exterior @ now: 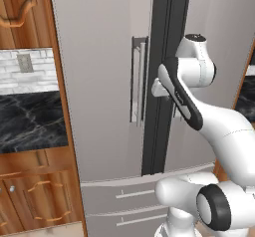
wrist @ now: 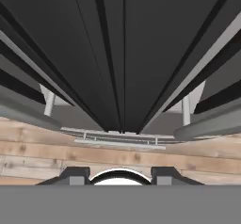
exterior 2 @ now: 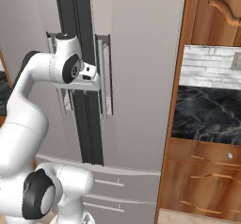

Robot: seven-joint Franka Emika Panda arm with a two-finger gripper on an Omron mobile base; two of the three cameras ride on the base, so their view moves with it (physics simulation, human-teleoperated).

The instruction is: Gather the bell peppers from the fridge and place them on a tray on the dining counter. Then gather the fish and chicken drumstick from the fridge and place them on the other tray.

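Note:
The grey fridge (exterior: pixel 99 81) stands right in front of me with both upper doors closed, a dark seam (exterior: pixel 162 57) between them. The bell peppers, fish, chicken drumstick and trays are out of view. My hand (exterior 2: pixel 89 79) hovers against the seam between the two vertical door handles (exterior: pixel 138 79) (exterior 2: pixel 104 75). It points down along the fridge front. In the hand view my gripper (wrist: pixel 120 173) is open, its fingertips (wrist: pixel 75 173) apart with nothing between them, and the handles (wrist: pixel 28 112) run down either side.
Wooden cabinets (exterior: pixel 35 196) and a black marble counter (exterior: pixel 30 121) flank the fridge on the left, with matching ones (exterior 2: pixel 207 115) on the right. Two freezer drawers (exterior: pixel 129 198) sit below the doors. The wood floor (wrist: pixel 117 157) lies beneath.

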